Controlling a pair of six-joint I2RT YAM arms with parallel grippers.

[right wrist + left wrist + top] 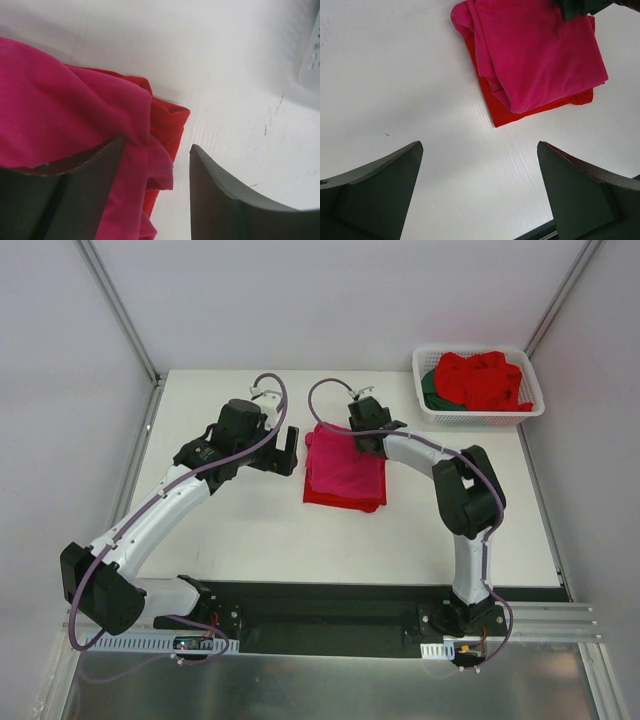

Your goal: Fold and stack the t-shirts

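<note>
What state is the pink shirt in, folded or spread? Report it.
Folded. The pink shirt lies as a compact rectangle atop a folded red shirt, whose edges show beneath it.

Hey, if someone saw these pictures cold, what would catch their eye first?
The magenta-pink t-shirt, folded atop a folded red t-shirt at mid-table, with the right pincer over its far edge and the left pincer open beside the stack. Next, the white basket at the far right corner, heaped with red shirts and a dark green one.
</note>
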